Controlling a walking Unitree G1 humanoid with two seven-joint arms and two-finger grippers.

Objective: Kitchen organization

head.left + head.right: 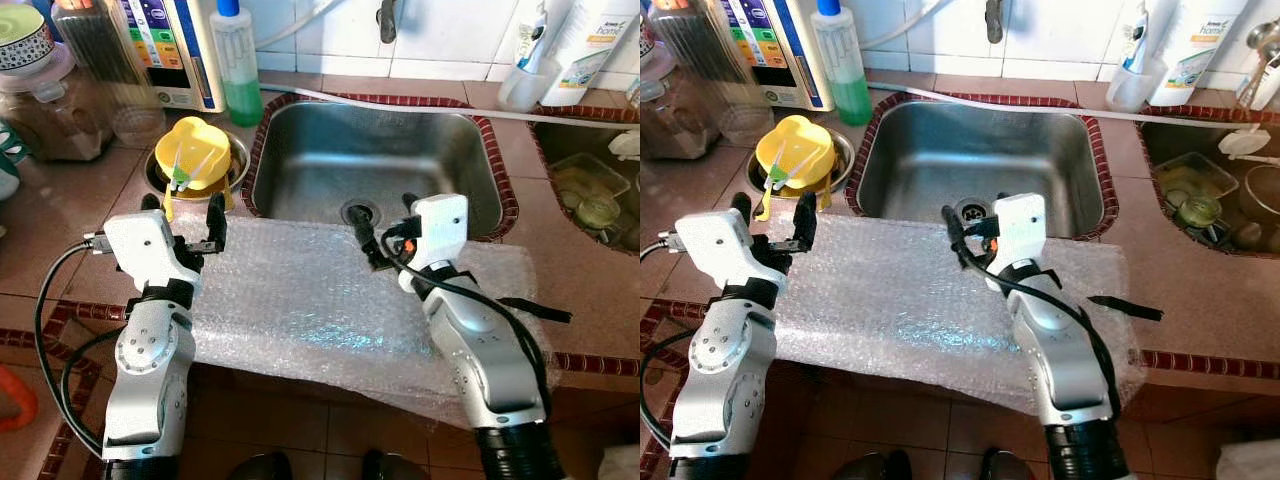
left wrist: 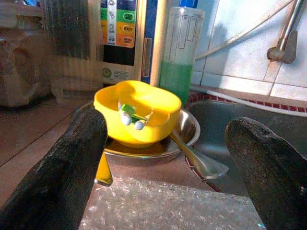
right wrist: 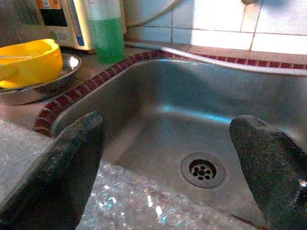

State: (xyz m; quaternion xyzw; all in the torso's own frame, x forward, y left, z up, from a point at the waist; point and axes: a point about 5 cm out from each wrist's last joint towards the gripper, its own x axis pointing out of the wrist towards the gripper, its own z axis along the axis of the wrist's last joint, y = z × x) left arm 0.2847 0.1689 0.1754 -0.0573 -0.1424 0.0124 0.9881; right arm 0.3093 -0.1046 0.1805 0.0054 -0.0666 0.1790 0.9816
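Bubble wrap sheet (image 1: 300, 295) lies on worktop (image 1: 60, 250) edge, front of sink (image 1: 380, 160); L gripper (image 1: 185, 222) spread wide, empty, over its left corner (near yellow bowl (image 1: 195, 152)); R gripper (image 1: 385, 235) spread too, at sink rim.

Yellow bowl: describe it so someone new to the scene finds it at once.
Start at the steel sink set in the tiled counter. Just off its left rim sits a shallow steel dish, and the yellow bowl sits in it, in front of the bottle of green liquid. It is the largest bright yellow item there, with a small green-handled tool inside.
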